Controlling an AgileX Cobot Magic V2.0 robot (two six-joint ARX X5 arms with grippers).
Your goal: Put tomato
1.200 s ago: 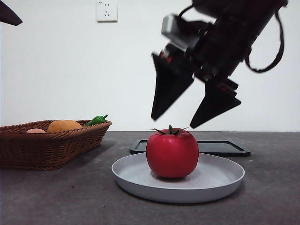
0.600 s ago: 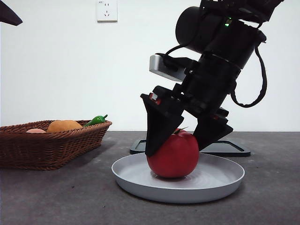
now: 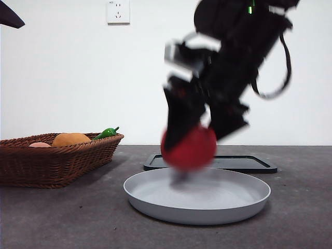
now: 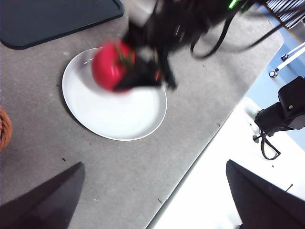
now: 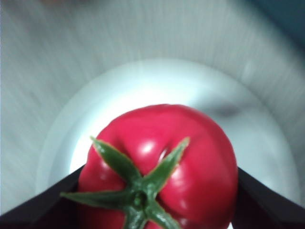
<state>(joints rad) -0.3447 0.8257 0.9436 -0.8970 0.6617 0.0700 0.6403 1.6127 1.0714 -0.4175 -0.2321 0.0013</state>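
My right gripper (image 3: pixel 199 129) is shut on the red tomato (image 3: pixel 189 148) and holds it just above the white plate (image 3: pixel 244 199); both are motion-blurred. In the right wrist view the tomato (image 5: pixel 162 162) with its green calyx fills the space between the jaws, over the plate (image 5: pixel 62 129). The left wrist view shows the tomato (image 4: pixel 108 65) over the plate (image 4: pixel 114 119) from high up, with the right arm on it. My left gripper (image 4: pixel 152 205) is open and empty, high above the table; it shows as a black tip (image 3: pixel 9 15) at the top left corner in the front view.
A wicker basket (image 3: pixel 52 161) at the left holds an orange fruit (image 3: pixel 71 139), a green pepper (image 3: pixel 106 133) and a pale fruit. A black tray (image 3: pixel 249 163) lies behind the plate. The table's edge runs past the plate in the left wrist view (image 4: pixel 190 167).
My right gripper came down around the tomato on the plate, shut on it, and has now lifted it off the plate.
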